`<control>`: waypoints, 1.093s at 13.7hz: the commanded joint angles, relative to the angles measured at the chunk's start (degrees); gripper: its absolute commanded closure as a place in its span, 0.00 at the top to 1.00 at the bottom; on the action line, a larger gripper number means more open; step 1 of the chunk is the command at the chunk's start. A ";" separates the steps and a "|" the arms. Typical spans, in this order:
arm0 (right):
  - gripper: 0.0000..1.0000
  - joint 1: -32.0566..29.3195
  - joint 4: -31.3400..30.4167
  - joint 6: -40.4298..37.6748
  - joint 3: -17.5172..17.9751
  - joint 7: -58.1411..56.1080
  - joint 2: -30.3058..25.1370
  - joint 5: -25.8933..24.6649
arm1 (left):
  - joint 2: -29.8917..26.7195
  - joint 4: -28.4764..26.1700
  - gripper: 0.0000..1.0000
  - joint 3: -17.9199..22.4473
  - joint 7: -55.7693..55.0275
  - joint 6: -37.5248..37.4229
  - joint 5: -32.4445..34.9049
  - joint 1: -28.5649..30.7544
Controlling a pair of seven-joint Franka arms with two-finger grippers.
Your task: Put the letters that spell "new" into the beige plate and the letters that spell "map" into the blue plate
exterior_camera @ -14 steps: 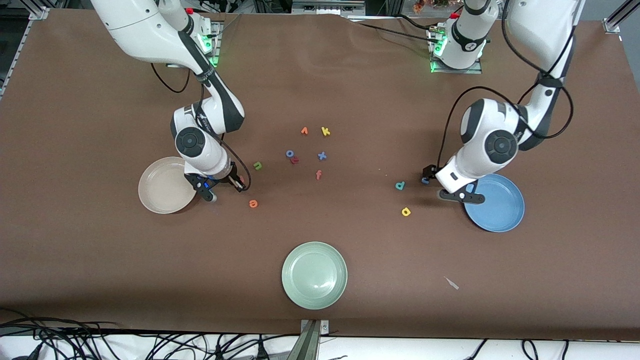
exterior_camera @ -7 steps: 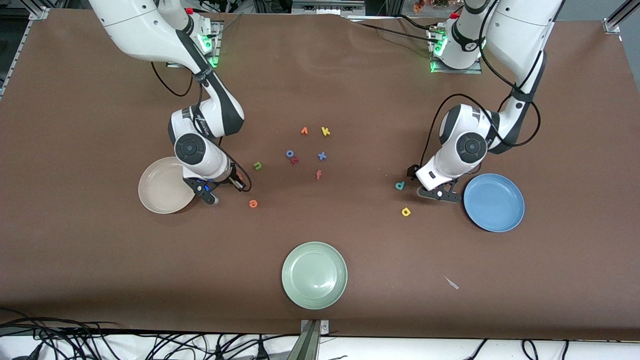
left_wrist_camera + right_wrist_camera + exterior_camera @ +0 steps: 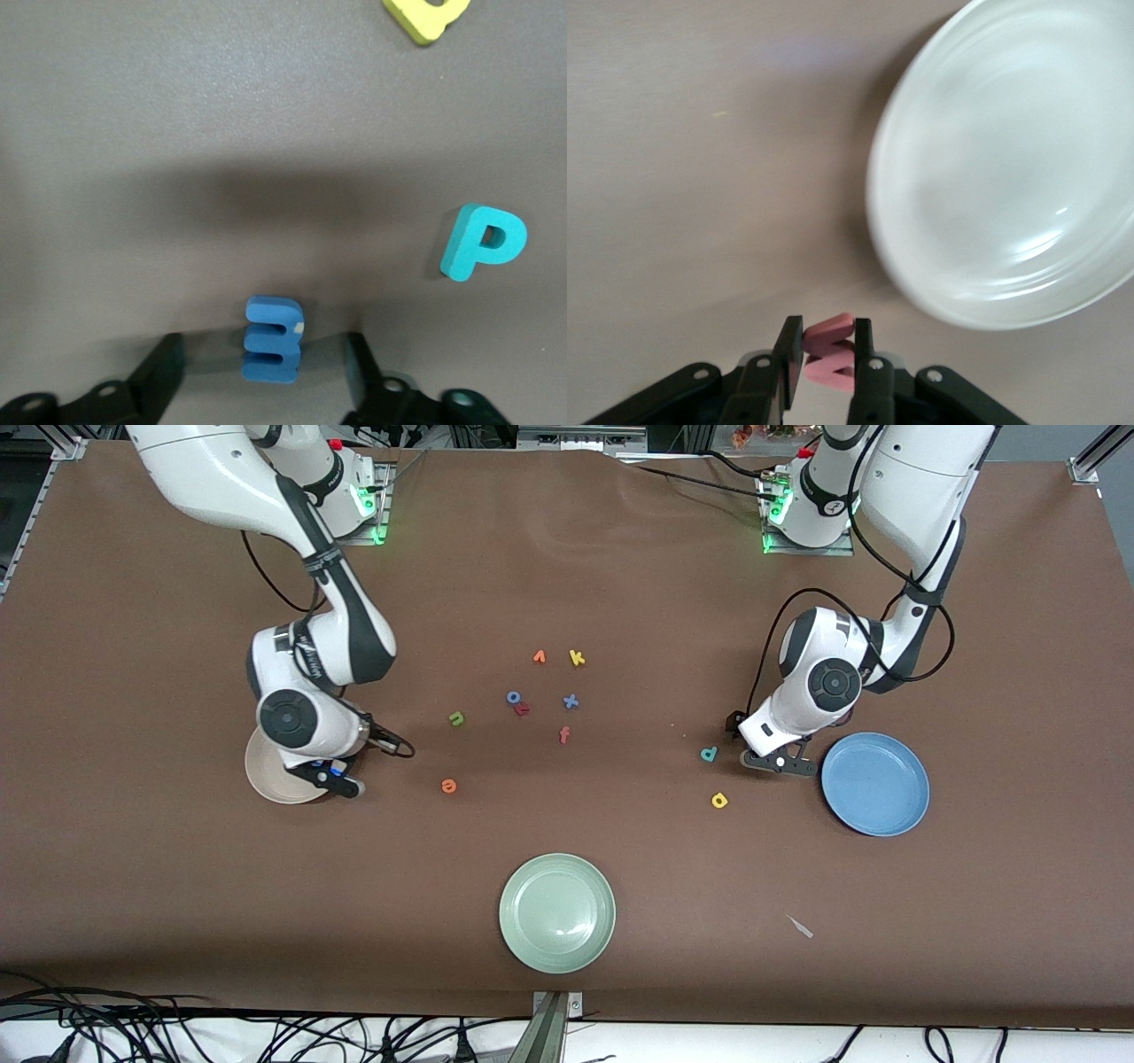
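Table: a brown-covered table (image 3: 620, 558) is carrying three plates, with foam letters scattered near its middle.
Beige plate: the beige plate (image 3: 266, 775) is sitting toward the right arm's end, empty in the right wrist view, partly covered by that arm in the front view.
Blue plate: the blue plate (image 3: 875, 784) is lying empty toward the left arm's end.
Right gripper: the right gripper (image 3: 830, 350) is hovering just beside the beige plate's rim, its fingers pinching the salmon-pink w (image 3: 830, 354) between them; the plate lies just to one side, so a short carry over the rim looks like all that remains.
Left gripper: the left gripper (image 3: 266, 372) is sitting low at the table between the blue plate and the teal p (image 3: 709, 755), jaws spread wide on either side of the blue m (image 3: 273, 340), not touching it.
Key relation: the m is lying flat squarely between the open fingers, its long axis running along them, so closing should catch its side edges.
Waiting letters: the yellow a (image 3: 719, 801), green n (image 3: 456, 718) and orange e (image 3: 448, 786) are lying on the table, outside both plates.
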 commanded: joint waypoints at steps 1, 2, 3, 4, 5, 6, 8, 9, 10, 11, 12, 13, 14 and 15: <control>0.00 -0.34 -0.21 -2.64 -4.11 -11.53 -1.40 -0.29 | -0.84 -1.19 0.42 0.17 0.63 0.75 -0.34 -0.10; 0.00 -0.43 -0.21 -2.65 -5.08 -13.74 -0.96 -0.29 | -0.84 -1.19 0.35 0.17 0.54 0.75 -0.34 -0.10; 0.00 -0.52 -0.21 -2.47 -5.87 -15.15 -0.61 -0.29 | -0.93 -1.10 0.30 0.17 0.54 0.75 -0.34 -0.01; 0.00 -1.04 -0.21 -2.21 -6.14 -15.78 -0.09 -0.38 | -1.02 -1.10 0.21 0.17 0.54 0.75 -0.34 0.08; 0.00 -1.57 -0.21 -1.95 -6.14 -16.39 0.27 -0.38 | -1.28 -1.10 0.18 0.17 0.54 0.75 -0.34 0.25; 0.00 -2.09 -0.21 -1.33 -6.06 -17.96 0.79 -0.38 | -1.89 -1.10 0.14 0.17 0.54 0.49 -0.34 0.78; 0.18 -2.71 -0.21 -0.98 -6.06 -19.91 0.97 -0.21 | -4.26 -1.19 0.13 0.17 0.54 -0.21 -0.34 2.00; 0.62 -2.63 -0.04 -0.89 -6.06 -19.39 0.97 0.49 | -5.84 -1.19 0.13 0.17 0.63 -1.61 -0.25 3.32; 1.00 -2.54 0.75 -1.15 -6.06 -18.86 0.89 0.76 | -7.51 -1.19 0.13 0.17 0.98 -3.10 -0.25 4.81; 1.00 -1.93 2.06 -1.85 -5.88 -17.55 0.89 0.85 | -9.18 -1.27 0.13 0.08 2.81 -4.25 -0.25 6.83; 1.00 -1.75 2.68 -2.55 -5.45 -15.02 0.80 0.76 | -10.76 -1.27 0.13 -0.01 6.13 -5.30 -0.25 9.02; 1.00 -1.14 3.12 -2.91 -4.66 -12.56 0.71 0.76 | -11.56 -1.27 0.13 -0.01 10.26 -5.75 -0.25 11.48; 1.00 -0.70 3.22 -3.00 -4.04 -9.49 0.54 0.85 | -11.65 -1.27 0.14 -0.01 14.56 -5.75 -0.25 14.03; 1.00 -0.52 3.22 -2.91 -2.99 -5.89 0.45 0.85 | -11.65 -1.27 0.16 -0.01 18.17 -5.75 -0.34 15.53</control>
